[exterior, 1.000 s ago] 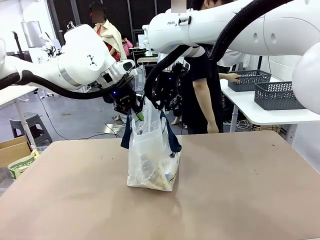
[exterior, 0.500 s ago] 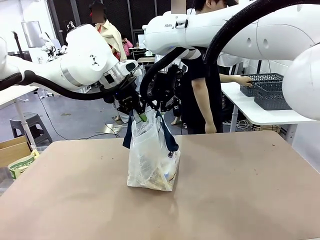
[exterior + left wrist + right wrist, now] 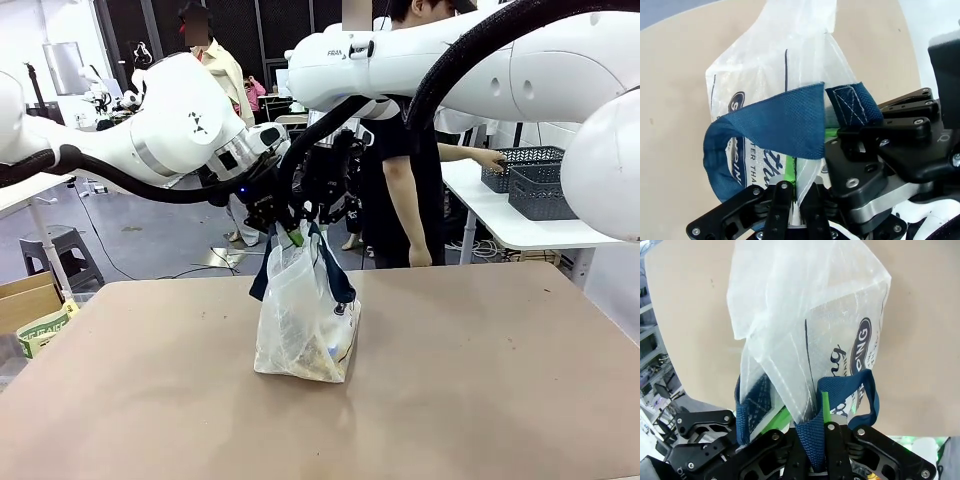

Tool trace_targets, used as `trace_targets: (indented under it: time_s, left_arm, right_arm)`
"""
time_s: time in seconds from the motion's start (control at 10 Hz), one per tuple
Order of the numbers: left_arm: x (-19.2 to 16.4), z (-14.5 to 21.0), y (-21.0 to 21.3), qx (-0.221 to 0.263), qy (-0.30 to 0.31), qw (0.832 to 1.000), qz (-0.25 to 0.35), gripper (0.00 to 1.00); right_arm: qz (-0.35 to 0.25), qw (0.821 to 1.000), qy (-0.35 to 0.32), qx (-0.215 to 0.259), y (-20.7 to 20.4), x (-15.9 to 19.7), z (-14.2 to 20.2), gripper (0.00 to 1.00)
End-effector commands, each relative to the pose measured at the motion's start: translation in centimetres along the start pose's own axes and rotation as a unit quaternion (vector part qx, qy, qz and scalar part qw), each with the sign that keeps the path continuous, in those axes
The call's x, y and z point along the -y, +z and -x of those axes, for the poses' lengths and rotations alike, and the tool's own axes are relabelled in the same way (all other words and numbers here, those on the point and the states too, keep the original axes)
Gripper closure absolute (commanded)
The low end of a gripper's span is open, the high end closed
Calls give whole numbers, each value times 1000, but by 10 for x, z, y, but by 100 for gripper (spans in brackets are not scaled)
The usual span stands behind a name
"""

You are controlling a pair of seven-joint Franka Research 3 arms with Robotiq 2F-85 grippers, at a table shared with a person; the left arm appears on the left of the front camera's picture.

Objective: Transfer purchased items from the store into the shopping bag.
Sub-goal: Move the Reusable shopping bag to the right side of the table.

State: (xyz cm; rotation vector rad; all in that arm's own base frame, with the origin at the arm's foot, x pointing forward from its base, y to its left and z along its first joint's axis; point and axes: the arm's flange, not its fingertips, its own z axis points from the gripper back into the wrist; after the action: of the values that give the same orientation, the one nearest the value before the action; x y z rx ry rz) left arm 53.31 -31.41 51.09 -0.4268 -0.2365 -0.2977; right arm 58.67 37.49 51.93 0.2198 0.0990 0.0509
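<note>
- The shopping bag [image 3: 305, 320] stands mid-worktop [image 3: 480, 390] with yellowish purchased items [image 3: 300, 362] in its bottom, so loading looks largely done.
- The left end effector [image 3: 796, 192] is clamped on the bag's plastic rim; the right end effector [image 3: 814, 440] is clamped on a navy handle [image 3: 872, 395].
- Grey mesh baskets [image 3: 545, 185] sit on a side table beside a person [image 3: 400, 170]; they are too distant to tell whether goods are left in them.
- Both arms crowd the bag's mouth, which I judge the main hindrance.

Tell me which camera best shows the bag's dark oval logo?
Right wrist view: the dark oval logo shows plainly on the translucent plastic bag. Left wrist view: a navy strap hides most of it. Front view: too small.
</note>
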Motion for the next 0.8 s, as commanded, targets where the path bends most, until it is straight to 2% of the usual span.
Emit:
trace_targets:
  time_s: [0.0,0.5,0.7]
  left_arm:
    - [-2,0,2,2,-1,1000,-4,100]
    - [3,6,14,18,-18,1000,-2,100]
    - [7,9,21,-1,-29,999,29,61]
  right_arm:
    - [-11,1000,-13,-12,2,-10,-6,100]
    - [-11,1000,-11,-9,1,-11,-8,100]
    - [-10,1000,-12,-9,2,-10,-8,100]
